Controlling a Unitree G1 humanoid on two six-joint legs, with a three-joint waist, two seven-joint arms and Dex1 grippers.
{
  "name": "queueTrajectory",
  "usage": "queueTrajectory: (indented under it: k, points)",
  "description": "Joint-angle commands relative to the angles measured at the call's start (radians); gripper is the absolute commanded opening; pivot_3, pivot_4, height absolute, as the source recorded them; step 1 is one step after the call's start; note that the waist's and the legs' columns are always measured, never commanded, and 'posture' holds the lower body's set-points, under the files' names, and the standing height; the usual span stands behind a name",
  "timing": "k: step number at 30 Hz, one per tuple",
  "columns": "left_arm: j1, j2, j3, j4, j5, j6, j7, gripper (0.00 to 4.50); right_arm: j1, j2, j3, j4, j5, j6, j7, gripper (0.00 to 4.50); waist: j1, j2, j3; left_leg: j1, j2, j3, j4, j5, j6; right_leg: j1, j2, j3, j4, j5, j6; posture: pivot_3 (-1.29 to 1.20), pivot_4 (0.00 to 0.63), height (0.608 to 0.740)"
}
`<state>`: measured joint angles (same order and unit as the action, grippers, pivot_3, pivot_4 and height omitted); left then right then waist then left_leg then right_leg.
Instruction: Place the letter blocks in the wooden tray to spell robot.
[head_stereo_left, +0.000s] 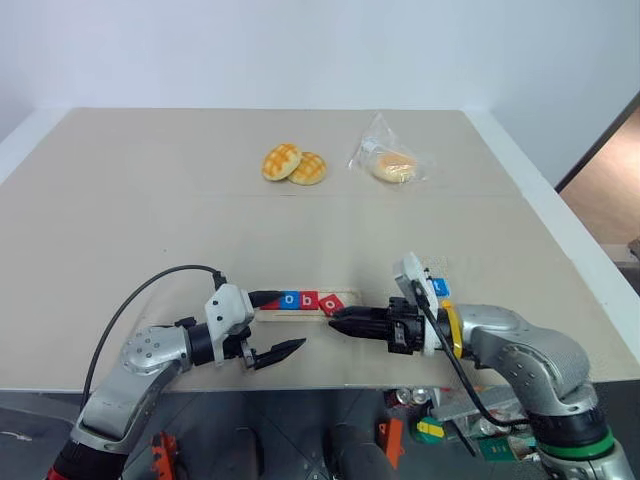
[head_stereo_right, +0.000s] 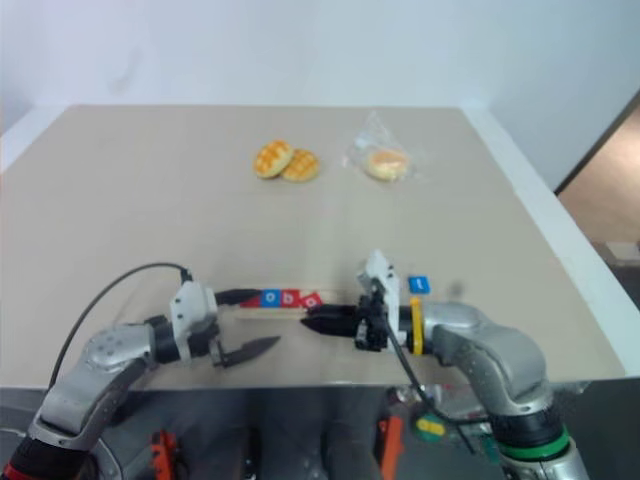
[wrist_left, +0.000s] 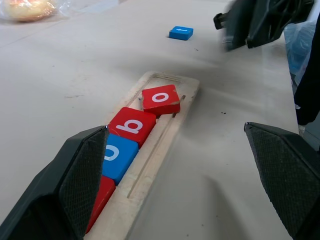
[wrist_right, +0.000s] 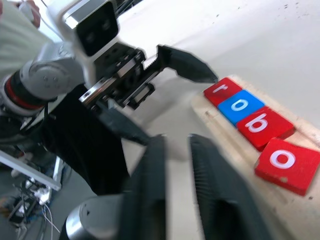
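On the wooden tray (wrist_left: 165, 145) I read "r-o-b-o"; blue "t" (wrist_left: 181, 33) lies apart; left gripper (head_stereo_left: 272, 326) spread, right gripper (head_stereo_left: 338, 322) pressed together.

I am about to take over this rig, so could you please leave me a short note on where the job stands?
Left hand: open, empty, hovering by the near end of the wooden tray.
Right hand: shut, empty, by the tray's other end.
Done: red r, blue o and red b sit in the tray.
Left: the red o lies crooked in its slot and needs straightening; the blue t lies on the table beyond the tray and goes in last.
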<state>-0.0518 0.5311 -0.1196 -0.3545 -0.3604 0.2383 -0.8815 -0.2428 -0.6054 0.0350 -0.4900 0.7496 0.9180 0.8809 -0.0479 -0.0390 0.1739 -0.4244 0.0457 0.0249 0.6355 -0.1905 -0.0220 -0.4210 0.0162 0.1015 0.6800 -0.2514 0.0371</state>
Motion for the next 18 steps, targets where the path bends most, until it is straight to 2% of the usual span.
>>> queueTrajectory:
  k: [1, 8, 18]
  points:
    - [-0.012, 0.0, 0.009, -0.014, -0.008, -0.018, -0.005, 4.5, -0.002, -0.016, 0.026, -0.033, -0.047, -0.031, -0.038, 0.04, -0.001, 0.0, 0.0, 0.0, 0.0, 0.0, 0.0, 0.0, 0.0, 0.0, 0.0, 0.0, 0.0, 0.0, 0.0, 0.0, 0.15, 0.74]
    - [-0.02, -0.007, 0.011, -0.008, 0.0, -0.024, 0.003, 4.5, -0.03, -0.003, 0.168, -0.017, -0.22, -0.12, -0.109, 0.04, -0.001, 0.0, 0.0, 0.001, 0.001, 0.0, 0.0, 0.0, 0.0, 0.0, 0.001, 0.0, 0.0, 0.001, -0.002, 0.0, 0.15, 0.74]
    - [-0.023, -0.011, 0.011, -0.017, -0.009, -0.013, 0.006, 4.5, -0.064, 0.027, 0.206, 0.052, -0.319, -0.157, -0.15, 0.04, 0.0, 0.0, 0.0, 0.0, 0.0, 0.001, 0.0, 0.0, 0.0, -0.001, 0.001, 0.0, 0.0, 0.001, -0.001, 0.0, 0.15, 0.74]
